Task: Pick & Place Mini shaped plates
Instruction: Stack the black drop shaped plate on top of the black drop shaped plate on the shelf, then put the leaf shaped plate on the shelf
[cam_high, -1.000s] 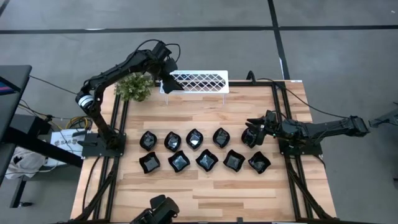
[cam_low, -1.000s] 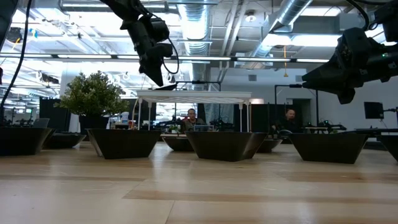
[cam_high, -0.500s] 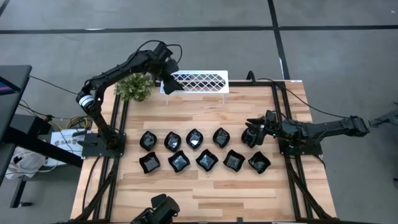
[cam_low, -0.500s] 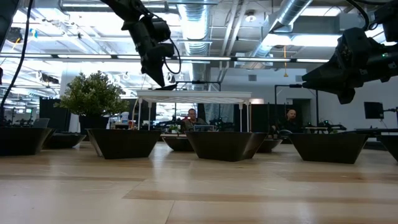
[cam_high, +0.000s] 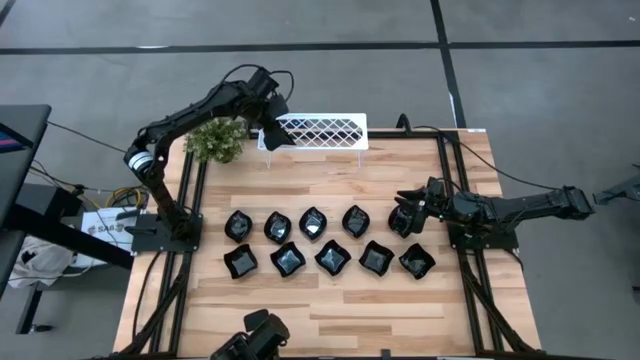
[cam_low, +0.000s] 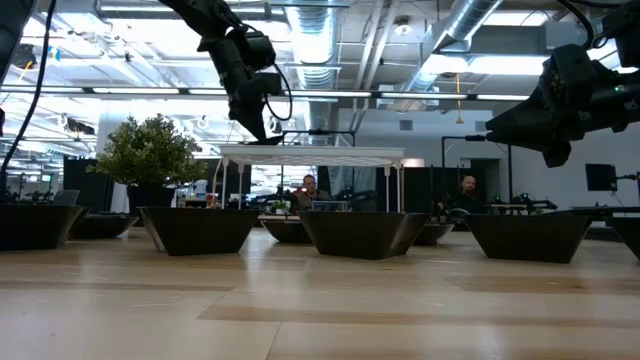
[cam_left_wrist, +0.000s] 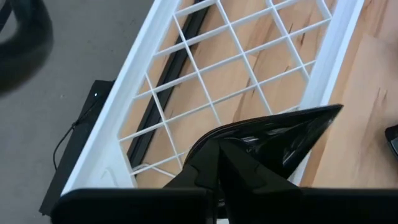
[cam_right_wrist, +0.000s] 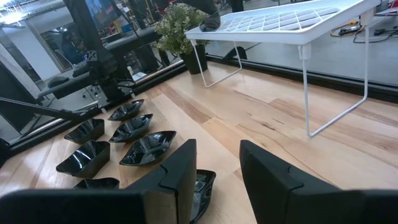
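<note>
rack (cam_high: 313, 132) at table's (cam_high: 330, 305) far edge, plant (cam_high: 215, 141) left of it, plates (cam_high: 330, 241) — two rows mid-table, right gripper (cam_high: 406, 208) over row's right end

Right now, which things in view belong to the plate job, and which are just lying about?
Job:
- ten small glossy black dishes in two rows on the wooden table
- one black dish gripped in the left pincer over the white lattice rack
- right pincer, open, by the rows

Lying about:
- small green potted plant

no text, label or number clear enough to read
</note>
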